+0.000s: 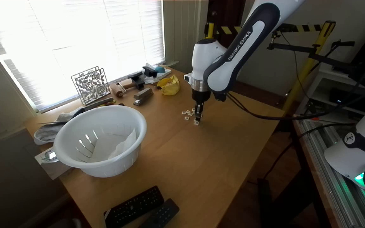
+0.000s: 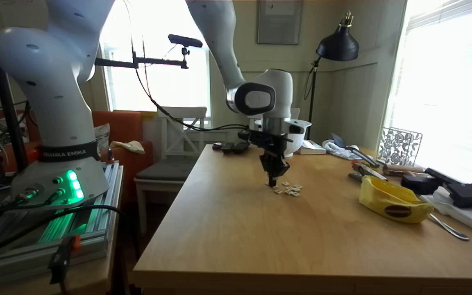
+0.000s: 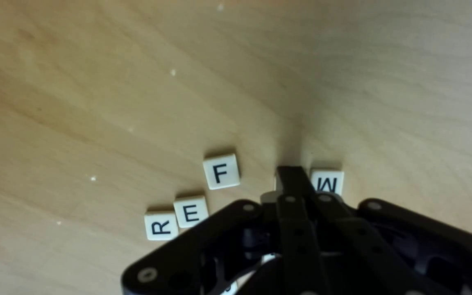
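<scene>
White letter tiles [image 1: 187, 118] lie on the wooden table [image 1: 201, 164] at the centre of an exterior view. In the wrist view, an F tile [image 3: 221, 172] sits just below centre, an E tile [image 3: 191, 212] and an R tile [image 3: 161, 226] lower left of it, and an M tile [image 3: 327, 180] right of centre. Just left of the M tile, the gripper [image 3: 292, 174] points down, fingers together; whether they touch a tile is hidden. In an exterior view, a white bowl [image 1: 116, 169] stands at left, a yellow pouch [image 1: 171, 90] above centre, black remotes [image 1: 135, 206] at the bottom.
</scene>
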Available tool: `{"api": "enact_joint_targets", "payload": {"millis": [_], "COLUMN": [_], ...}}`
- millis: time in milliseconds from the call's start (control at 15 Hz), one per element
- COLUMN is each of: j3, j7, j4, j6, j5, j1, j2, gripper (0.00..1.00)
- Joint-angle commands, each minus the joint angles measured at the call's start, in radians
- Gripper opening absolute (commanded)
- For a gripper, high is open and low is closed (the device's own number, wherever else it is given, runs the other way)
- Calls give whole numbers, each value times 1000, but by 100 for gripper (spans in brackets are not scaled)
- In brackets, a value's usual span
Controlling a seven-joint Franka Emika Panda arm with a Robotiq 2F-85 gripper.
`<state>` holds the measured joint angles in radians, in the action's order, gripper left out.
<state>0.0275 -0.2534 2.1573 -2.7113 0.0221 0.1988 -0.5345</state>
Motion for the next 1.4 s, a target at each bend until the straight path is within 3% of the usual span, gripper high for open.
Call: {"api": "enact_joint_targets", "payload": {"millis": [0,1333], "j3": [9,8], "j7": [27,35], "j4": [-11,-5], "j6": [18,15], "j5": [4,-5], "j1": [-12,-6], "j2": [-40,-20], "gripper": [0,0]}}
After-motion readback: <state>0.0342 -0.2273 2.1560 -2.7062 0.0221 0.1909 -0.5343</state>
